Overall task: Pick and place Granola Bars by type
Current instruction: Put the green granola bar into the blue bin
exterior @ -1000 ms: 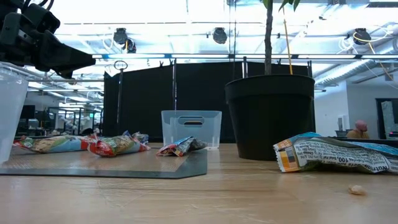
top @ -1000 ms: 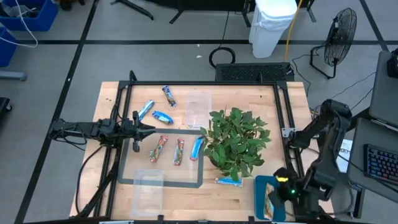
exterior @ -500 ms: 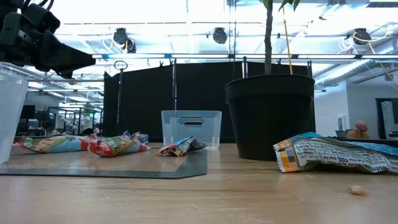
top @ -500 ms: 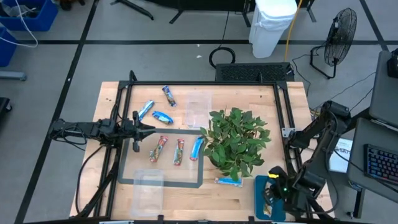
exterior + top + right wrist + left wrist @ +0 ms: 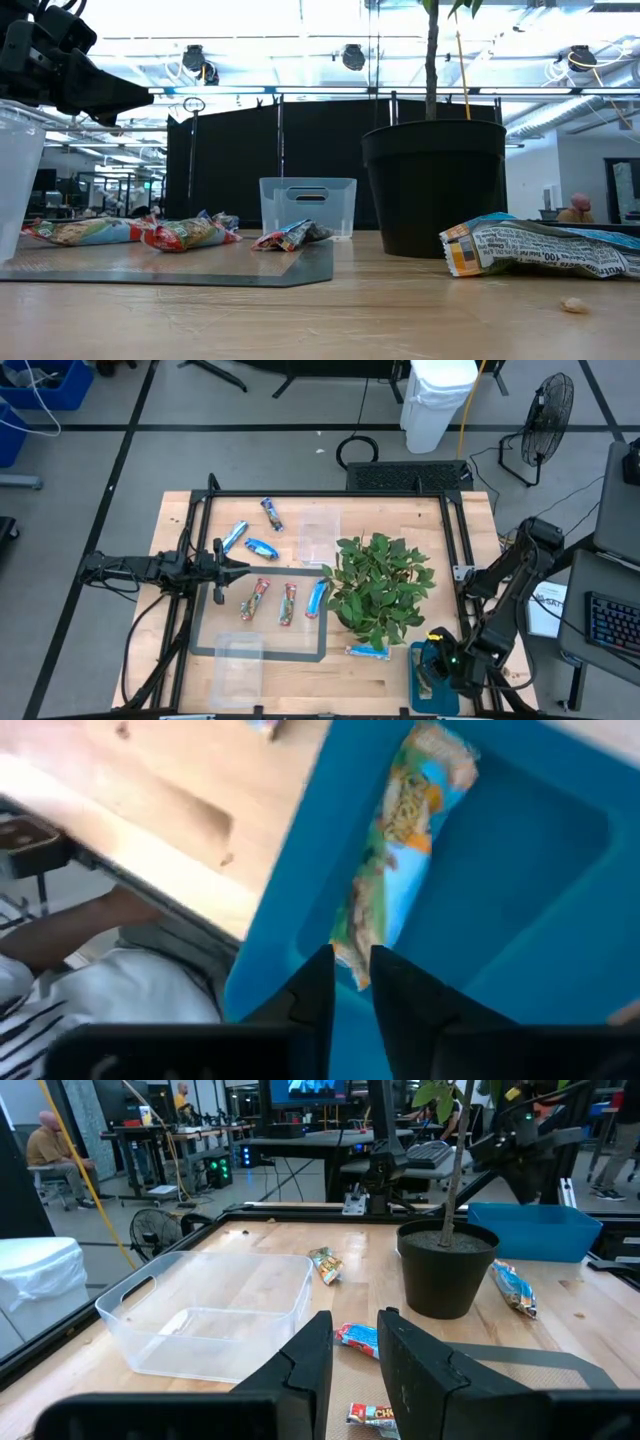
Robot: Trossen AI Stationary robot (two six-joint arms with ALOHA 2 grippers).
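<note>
Release step at teal tray (image 5: 418, 660), lower right of high view.
R tool (image 5: 348, 982) sits over the tray w/ fingers slightly apart around end of green-and-beige bar (image 5: 400, 855), which lies in the tray; grip vs. just let go, cannot tell. To do well: open fully, lift straight up, don't drag the wrapper. L tool (image 5: 352, 1342) hangs nearly shut, empty, left-centre over desk (image 5: 400, 510). Other bars (image 5: 287, 603) lie centre on grey mat (image 5: 260, 654) and on bare wood behind it; one by plant pot (image 5: 433, 185).
</note>
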